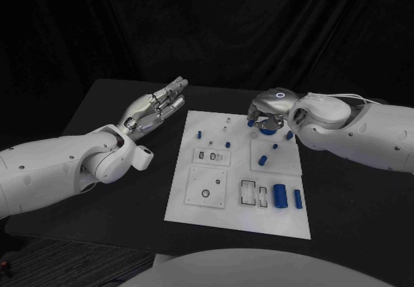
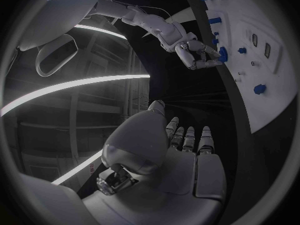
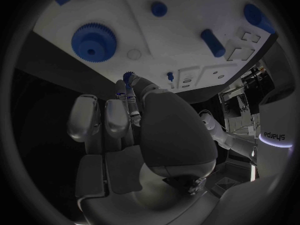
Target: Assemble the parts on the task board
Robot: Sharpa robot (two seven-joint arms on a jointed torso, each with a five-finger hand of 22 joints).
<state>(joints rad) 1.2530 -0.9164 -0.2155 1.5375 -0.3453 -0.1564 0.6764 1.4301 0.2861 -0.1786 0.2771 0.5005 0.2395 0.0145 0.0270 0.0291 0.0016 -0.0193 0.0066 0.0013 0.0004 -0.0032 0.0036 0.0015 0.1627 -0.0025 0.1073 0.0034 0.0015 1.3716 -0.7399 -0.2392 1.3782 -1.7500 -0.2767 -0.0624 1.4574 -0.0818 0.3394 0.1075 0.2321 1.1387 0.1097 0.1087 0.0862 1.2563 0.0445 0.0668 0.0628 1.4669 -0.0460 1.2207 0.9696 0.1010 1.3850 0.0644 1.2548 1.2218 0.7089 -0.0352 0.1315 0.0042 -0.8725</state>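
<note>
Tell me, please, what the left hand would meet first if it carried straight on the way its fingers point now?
Probably nothing soon. The left hand lies open beside the task board, fingers aimed at the table's far edge, past the board's far left corner. That line looks free, though depth is hard to judge. The right hand is off to the side.

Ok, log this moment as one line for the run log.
left hand: open, beside task board | right hand: pinching small blue part over board's far end | large blue gear: on board

The task board [image 1: 237,197] looks like matt white plastic, its blue parts [image 1: 280,195] smooth and faintly glossy. The black tabletop [image 1: 345,197] is matt. Both arms wear glossy white shells; the left hand [image 1: 158,109] and right hand [image 1: 265,116] seem brushed, silvery metal.
</note>
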